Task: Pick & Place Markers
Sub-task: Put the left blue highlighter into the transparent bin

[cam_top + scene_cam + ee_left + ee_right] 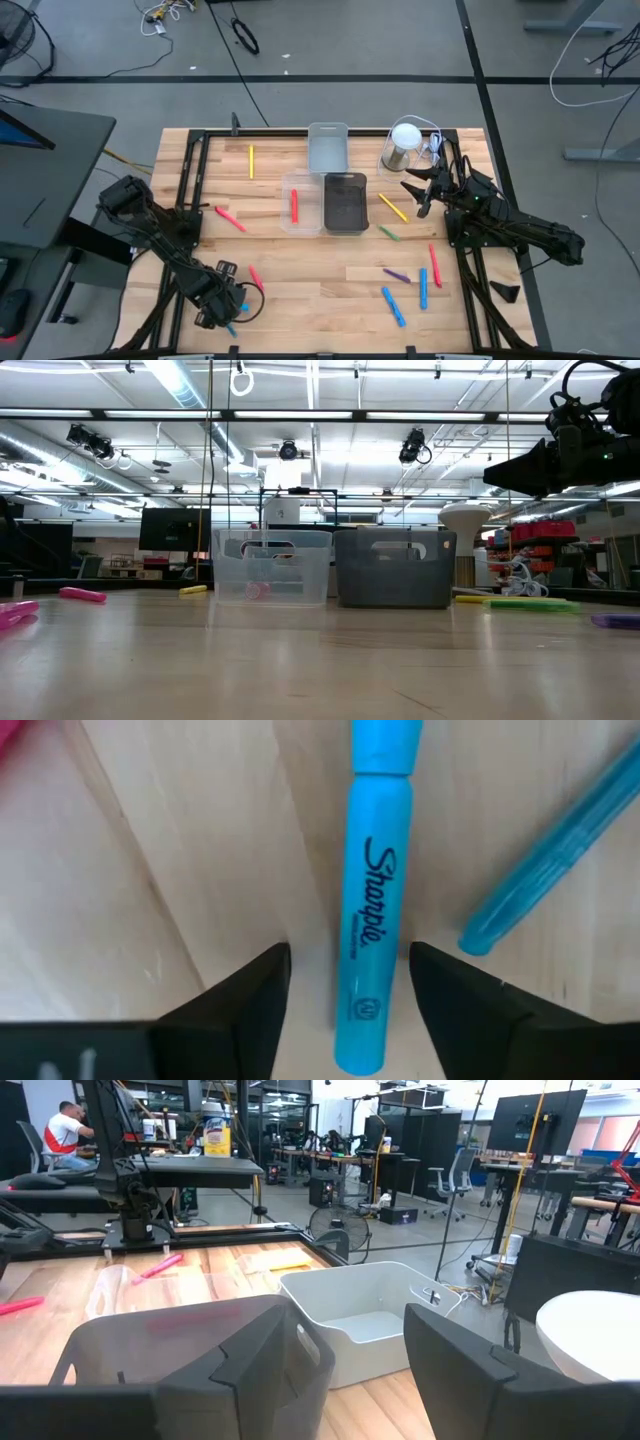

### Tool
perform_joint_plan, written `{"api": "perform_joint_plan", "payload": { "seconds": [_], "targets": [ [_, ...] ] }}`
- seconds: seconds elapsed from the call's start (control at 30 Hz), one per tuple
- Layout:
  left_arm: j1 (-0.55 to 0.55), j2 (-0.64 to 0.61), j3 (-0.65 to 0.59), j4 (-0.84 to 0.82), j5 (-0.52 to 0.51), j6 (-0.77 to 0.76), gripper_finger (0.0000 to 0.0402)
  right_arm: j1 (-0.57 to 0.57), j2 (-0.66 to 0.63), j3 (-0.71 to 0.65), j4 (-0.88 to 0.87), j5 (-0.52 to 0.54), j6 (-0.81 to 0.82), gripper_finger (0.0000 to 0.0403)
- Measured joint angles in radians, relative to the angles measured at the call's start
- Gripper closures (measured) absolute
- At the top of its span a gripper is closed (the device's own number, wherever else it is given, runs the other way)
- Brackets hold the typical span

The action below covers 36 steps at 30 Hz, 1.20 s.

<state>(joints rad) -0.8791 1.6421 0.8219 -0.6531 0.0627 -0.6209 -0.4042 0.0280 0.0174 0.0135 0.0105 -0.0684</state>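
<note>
Markers lie scattered flat on the wooden table [330, 280]: yellow [251, 160], red [230, 218], pink [255, 277], green [388, 233], purple [397, 273], blue [423, 288], and one red marker [294, 205] inside the clear bin [287, 190]. My left gripper [225, 308] is low at the table's near left, open. Its fingers stand on either side of a light blue marker [375, 890] without touching it. A second blue marker [560, 860] lies beside that one. My right gripper [412, 190] hovers open above the table's far right, by the dark bin [345, 203].
A grey bin [327, 147] stands behind the clear and dark bins. A white-topped round object [404, 140] with cables sits at the far right. Dark frame rails [190, 180] run along both sides of the table. More markers [393, 305] lie at the near right.
</note>
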Motion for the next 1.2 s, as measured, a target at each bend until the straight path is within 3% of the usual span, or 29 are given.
{"api": "perform_joint_plan", "payload": {
  "seconds": [0.4, 0.8, 1.2],
  "targets": [
    [0.002, 0.003, -0.003, -0.007, -0.022, 0.004, 0.033, 0.0, 0.0, 0.0, 0.0, 0.0, 0.0, 0.0195],
    [0.028, -0.054, -0.008, -0.02, -0.01, -0.03, 0.0332, 0.0, 0.0, 0.0, 0.0, 0.0, 0.0, 0.0195],
    [0.081, -0.188, -0.005, -0.063, -0.005, -0.433, 0.0332, 0.0, 0.0, 0.0, 0.0, 0.0, 0.0, 0.0195]
  ]
}}
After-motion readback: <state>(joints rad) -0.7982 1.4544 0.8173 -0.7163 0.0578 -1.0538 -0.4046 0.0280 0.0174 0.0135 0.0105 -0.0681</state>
